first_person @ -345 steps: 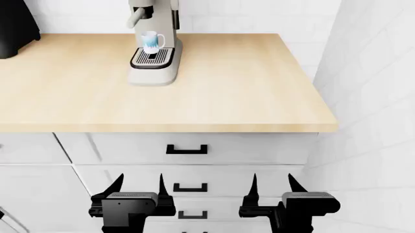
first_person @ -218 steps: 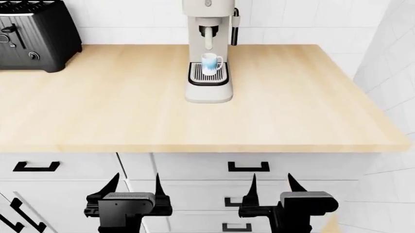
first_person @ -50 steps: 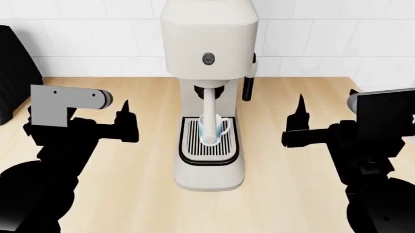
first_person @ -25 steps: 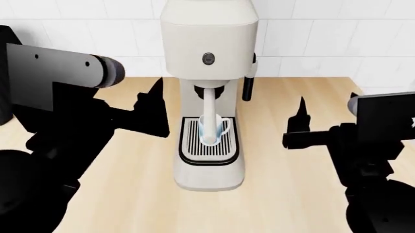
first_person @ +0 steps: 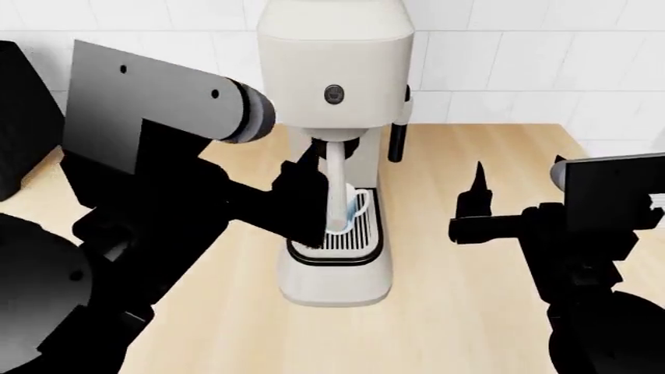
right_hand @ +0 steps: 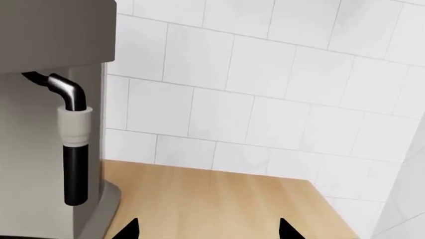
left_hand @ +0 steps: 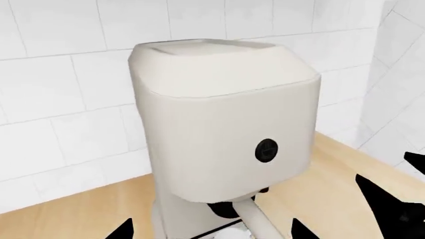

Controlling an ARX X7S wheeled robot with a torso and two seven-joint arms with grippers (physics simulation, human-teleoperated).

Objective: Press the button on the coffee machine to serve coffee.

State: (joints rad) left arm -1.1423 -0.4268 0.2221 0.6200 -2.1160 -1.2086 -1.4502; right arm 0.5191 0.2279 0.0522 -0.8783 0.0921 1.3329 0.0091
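The cream coffee machine [first_person: 335, 47] stands at the middle of the wooden counter. Its small round dark button [first_person: 334, 95] sits on the front of the boxy head and also shows in the left wrist view [left_hand: 266, 150]. A white and blue cup [first_person: 353, 204] stands on the black drip tray [first_person: 359, 238] under the spout. My left gripper [first_person: 304, 191] is open and empty, high in front of the machine's left side, at about the height of its head. My right gripper [first_person: 519, 170] is open and empty, to the right of the machine, beyond the dark side wand [right_hand: 74, 149].
A black toaster [first_person: 21, 117] stands at the far left against the white tiled wall [first_person: 499, 70]. The wooden counter [first_person: 457, 296] ends near a side wall on the right. My left arm hides the counter left of the machine.
My left arm has moved right and toward the machine, and now covers the left part of the drip tray. The right arm has barely moved.
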